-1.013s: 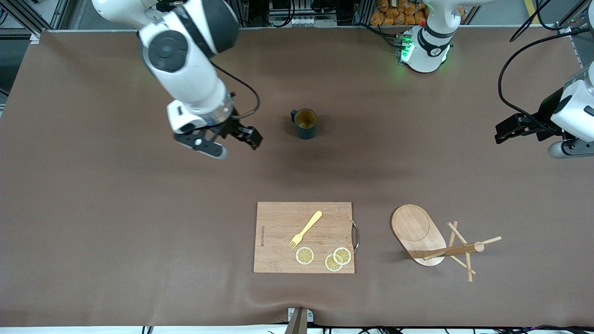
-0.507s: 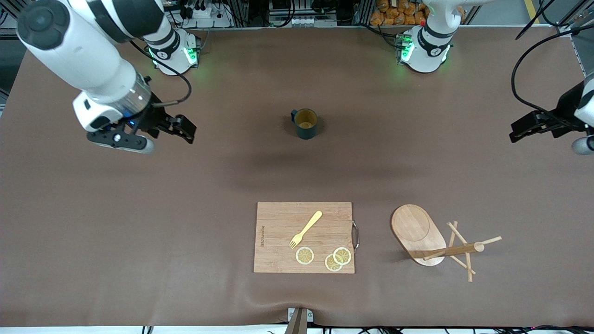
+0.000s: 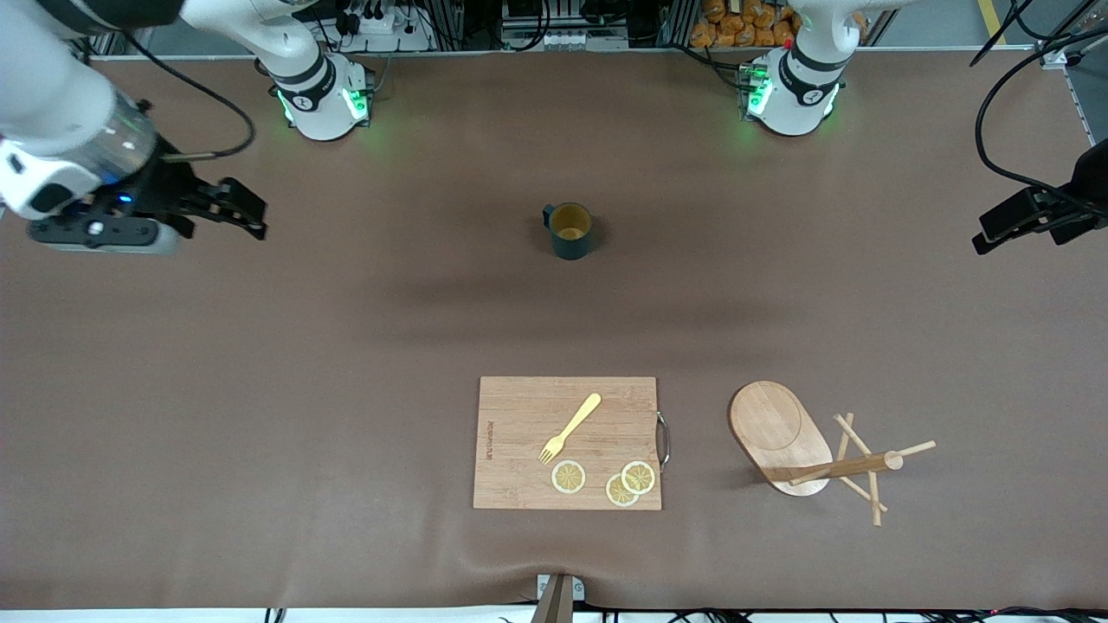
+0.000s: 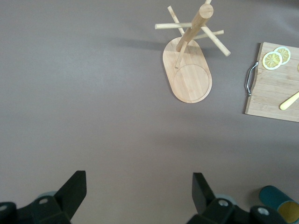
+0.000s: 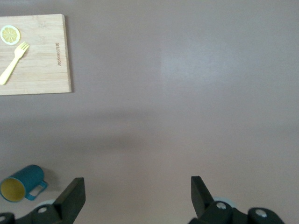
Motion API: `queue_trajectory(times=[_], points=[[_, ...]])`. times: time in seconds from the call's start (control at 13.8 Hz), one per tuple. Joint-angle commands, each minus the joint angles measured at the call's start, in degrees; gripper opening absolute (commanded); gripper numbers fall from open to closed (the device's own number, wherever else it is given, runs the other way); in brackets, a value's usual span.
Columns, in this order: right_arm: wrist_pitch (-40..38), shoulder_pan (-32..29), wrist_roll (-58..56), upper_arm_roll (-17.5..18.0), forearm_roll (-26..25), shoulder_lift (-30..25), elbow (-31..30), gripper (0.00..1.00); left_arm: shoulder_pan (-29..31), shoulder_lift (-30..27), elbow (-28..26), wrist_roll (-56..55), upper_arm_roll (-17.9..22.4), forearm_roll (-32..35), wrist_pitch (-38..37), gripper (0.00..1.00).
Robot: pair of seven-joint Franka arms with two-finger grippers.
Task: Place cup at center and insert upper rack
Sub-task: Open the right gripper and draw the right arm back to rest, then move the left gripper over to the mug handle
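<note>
Cup [image 3: 570, 231] sitting upright mid-tabletop, nearer the base-side edge; rack [image 3: 809, 450] standing upright beside the board [image 3: 567, 442]. Left gripper [image 3: 1021, 227] and right gripper [image 3: 186, 216] hovering over opposite ends, jaws open, holding nothing. Risk: splayed pegs snagging during pickup.

The cup [image 3: 570, 230], a dark teal mug with tan interior, stands upright near mid-table, handle toward the right arm's end. The upper rack [image 3: 809, 450], a light wooden mug tree, stands upright nearer the front camera, toward the left arm's end, oval base flat on the table, pegs splayed.
</note>
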Motion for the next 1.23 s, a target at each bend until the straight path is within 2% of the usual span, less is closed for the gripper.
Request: queue_trajectory(times=[0.0,0.36,0.51,0.72,1.01,1.16], points=[[-1.3,-1.7,-5.1,-1.9,-0.4,-3.1,-1.8,1.0,0.0,-0.3,-0.1,-0.5,-0.4,-0.4,-0.4,1.0],[-4.6,-9.6,-13.1,-1.9,0.1,-5.1,-4.3,1.0,-0.6,0.2,0.0,-5.2,-0.7,-0.1,-0.4,1.0],[-4.2,-9.9,-12.3,-0.9,0.1,-6.4,-6.4,1.0,-2.0,0.2,0.0,-10.0,-2.3,0.6,-0.4,1.0],[-5.0,-10.4,-9.9,0.9,-0.6,-6.4,-6.0,1.0,-3.8,0.3,-0.2,-17.1,-6.1,4.9,-0.8,1.0],[-8.7,-16.3,-10.4,5.1,-1.4,-5.5,-2.4,1.0,-4.7,0.9,0.0,-22.5,-11.0,4.9,-1.1,1.0],[-9.6,-16.5,-10.9,4.6,-1.9,-5.6,-2.6,1.0,-6.2,1.4,0.0,-26.7,-11.8,4.7,-1.1,1.0]])
